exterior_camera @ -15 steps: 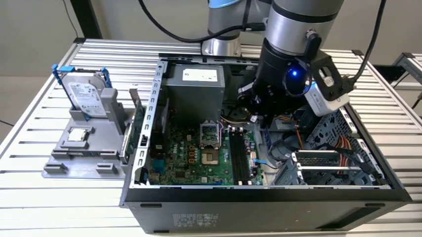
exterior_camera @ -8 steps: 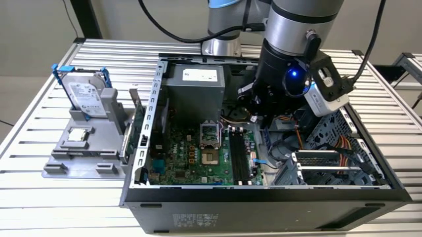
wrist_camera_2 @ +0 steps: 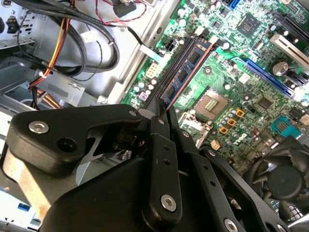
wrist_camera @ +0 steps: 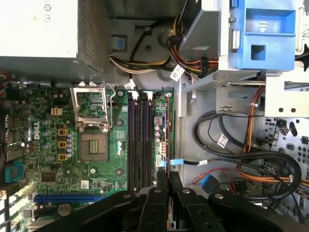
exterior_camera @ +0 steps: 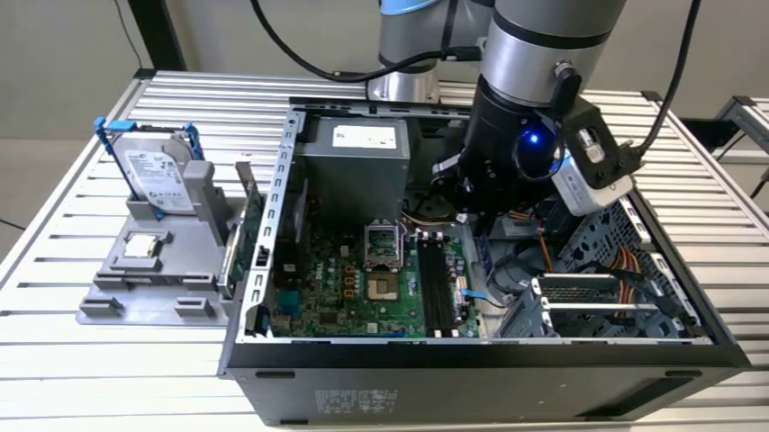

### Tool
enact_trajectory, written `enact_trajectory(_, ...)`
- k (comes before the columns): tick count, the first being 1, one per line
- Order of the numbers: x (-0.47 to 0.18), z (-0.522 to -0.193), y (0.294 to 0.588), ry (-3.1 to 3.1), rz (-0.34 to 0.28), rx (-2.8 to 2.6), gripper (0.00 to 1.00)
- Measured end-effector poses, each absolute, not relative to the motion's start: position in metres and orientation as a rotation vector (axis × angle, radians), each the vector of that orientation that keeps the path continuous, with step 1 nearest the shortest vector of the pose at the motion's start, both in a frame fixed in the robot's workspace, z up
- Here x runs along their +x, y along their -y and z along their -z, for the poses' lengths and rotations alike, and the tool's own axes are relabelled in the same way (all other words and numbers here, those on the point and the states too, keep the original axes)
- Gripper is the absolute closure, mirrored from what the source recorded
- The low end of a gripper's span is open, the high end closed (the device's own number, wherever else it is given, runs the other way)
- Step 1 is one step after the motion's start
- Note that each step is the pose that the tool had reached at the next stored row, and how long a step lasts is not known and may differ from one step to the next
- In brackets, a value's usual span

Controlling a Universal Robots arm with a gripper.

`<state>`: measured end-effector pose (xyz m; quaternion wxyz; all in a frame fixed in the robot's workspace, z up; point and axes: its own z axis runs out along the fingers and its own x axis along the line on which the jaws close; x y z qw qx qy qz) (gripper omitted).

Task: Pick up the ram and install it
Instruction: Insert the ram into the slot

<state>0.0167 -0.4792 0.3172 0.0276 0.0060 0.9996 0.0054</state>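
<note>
Gripper [wrist_camera_2: 161, 113]: fingers closed thin on the ram [wrist_camera_2: 186, 72]; stick hangs edge-down beside the memory slots [wrist_camera: 142, 140]
Slots: beside the CPU socket [wrist_camera: 94, 145]
Judgement: keep ram upright, aligned with slot; press evenly

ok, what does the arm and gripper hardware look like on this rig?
The arm has silver-grey tube links with a blue joint band up top and black cables along it. A black wrist block carries a lit blue LED and a silver-grey camera module. The gripper is matte black, with flat linkage fingers pinned by silver screws.
</note>
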Motion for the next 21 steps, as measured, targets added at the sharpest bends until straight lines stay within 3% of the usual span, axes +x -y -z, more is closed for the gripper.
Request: enact_trajectory(21, 0.0168, -0.3133, 0.4712, -3.094, -0.016, 0.026, 1.00)
